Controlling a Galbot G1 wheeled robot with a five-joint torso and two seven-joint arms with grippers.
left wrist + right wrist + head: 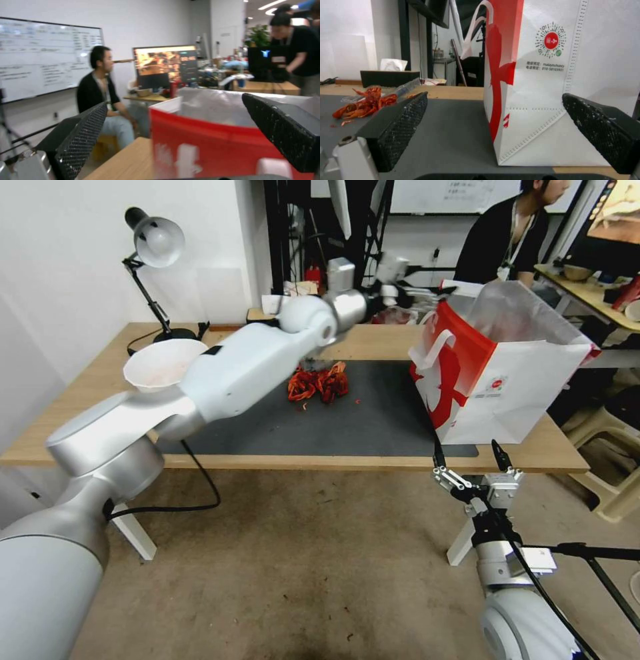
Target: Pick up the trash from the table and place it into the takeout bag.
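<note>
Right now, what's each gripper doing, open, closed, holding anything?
Left gripper: open, empty, raised beside the takeout bag.
Right gripper: open, empty, low at the table edge.

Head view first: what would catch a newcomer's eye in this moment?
The takeout bag stands open on the right end of the table, white with a red side. A heap of red-orange trash lies on the dark mat mid-table. The left arm stretches across the table, its left gripper open and empty facing the bag; the right gripper hangs open just off the table's near edge, before the bag.
</note>
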